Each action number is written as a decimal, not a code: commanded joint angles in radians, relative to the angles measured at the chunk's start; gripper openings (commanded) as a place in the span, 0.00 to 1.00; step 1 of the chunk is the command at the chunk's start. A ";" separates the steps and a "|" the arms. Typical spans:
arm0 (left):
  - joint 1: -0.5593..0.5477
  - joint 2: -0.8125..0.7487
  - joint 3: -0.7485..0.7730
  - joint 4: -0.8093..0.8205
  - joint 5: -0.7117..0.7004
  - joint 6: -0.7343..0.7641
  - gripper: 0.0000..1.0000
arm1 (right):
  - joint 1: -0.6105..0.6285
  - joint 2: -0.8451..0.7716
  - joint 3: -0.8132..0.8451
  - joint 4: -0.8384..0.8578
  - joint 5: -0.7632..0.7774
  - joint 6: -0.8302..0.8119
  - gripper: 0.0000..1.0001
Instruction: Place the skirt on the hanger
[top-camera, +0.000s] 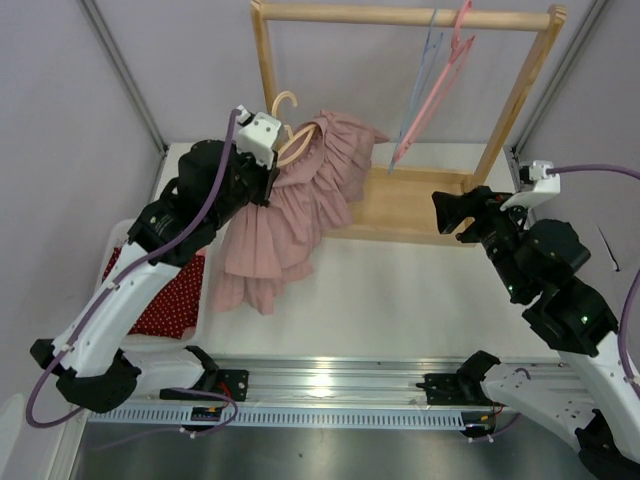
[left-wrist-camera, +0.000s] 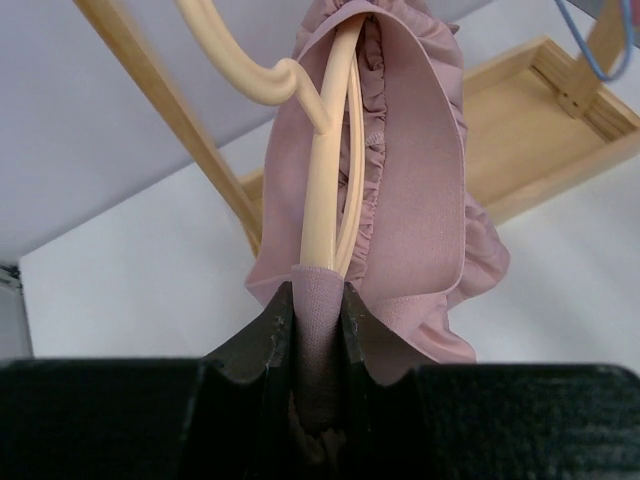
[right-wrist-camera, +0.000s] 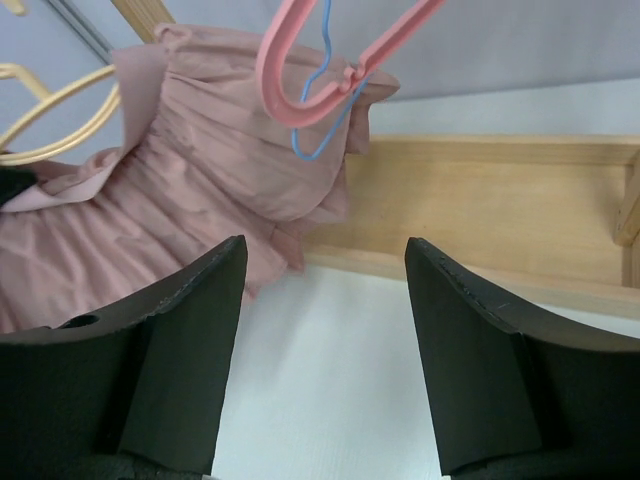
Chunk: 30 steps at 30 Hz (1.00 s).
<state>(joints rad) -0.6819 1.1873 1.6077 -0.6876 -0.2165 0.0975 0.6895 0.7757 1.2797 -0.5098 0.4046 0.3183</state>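
A dusty-pink ruffled skirt (top-camera: 300, 195) hangs from a cream hanger (top-camera: 293, 140), its hem trailing on the white table. My left gripper (top-camera: 268, 168) is raised at the back left and shut on the skirt's waistband (left-wrist-camera: 318, 300) at the hanger's near end. In the left wrist view the hanger (left-wrist-camera: 325, 170) runs up inside the open waistband of the skirt (left-wrist-camera: 420, 190). My right gripper (top-camera: 447, 215) is open and empty, raised at the right, apart from the skirt. The right wrist view shows the skirt (right-wrist-camera: 200, 190) and hanger (right-wrist-camera: 55, 100) at left beyond my open gripper (right-wrist-camera: 322, 270).
A wooden clothes rack (top-camera: 410, 20) stands at the back with a pink hanger (top-camera: 440, 75) and a blue hanger (top-camera: 420, 80) on its rail. Its base tray (top-camera: 410, 205) lies behind the skirt. A white bin with red patterned cloth (top-camera: 170, 295) sits at the left.
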 joint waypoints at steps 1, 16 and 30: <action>0.004 0.059 0.115 0.174 -0.127 0.059 0.00 | -0.004 -0.029 0.032 0.040 0.017 0.010 0.70; 0.045 0.386 0.475 0.382 -0.279 0.185 0.00 | -0.004 -0.036 0.038 0.051 0.008 -0.051 0.69; 0.108 0.569 0.694 0.373 -0.233 0.143 0.00 | -0.004 -0.049 -0.014 0.102 -0.006 -0.068 0.69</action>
<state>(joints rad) -0.5919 1.7393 2.1937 -0.3923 -0.4679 0.2600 0.6895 0.7357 1.2709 -0.4576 0.4030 0.2676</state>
